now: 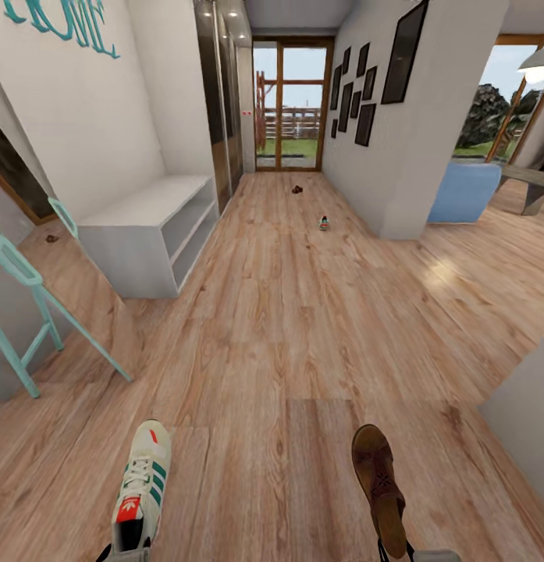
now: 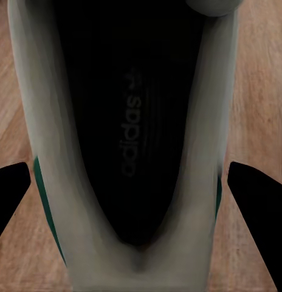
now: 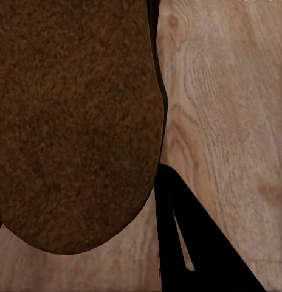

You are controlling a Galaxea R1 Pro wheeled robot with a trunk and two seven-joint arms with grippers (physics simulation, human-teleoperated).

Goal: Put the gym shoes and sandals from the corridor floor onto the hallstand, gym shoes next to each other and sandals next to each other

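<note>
Both arms reach forward low, left tool (image 2: 141, 201) gripping a gym shoe (image 1: 143, 488), right tool (image 3: 80, 243) a sandal (image 1: 379, 488).

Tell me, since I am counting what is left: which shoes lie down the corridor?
One sneaker and one sandal, small near the glass door. The other sneaker and sandal are held.

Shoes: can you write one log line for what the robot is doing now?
left: holds gym shoe | right: holds sandal | other shoe, other sandal: on floor | white bench: ahead
</note>
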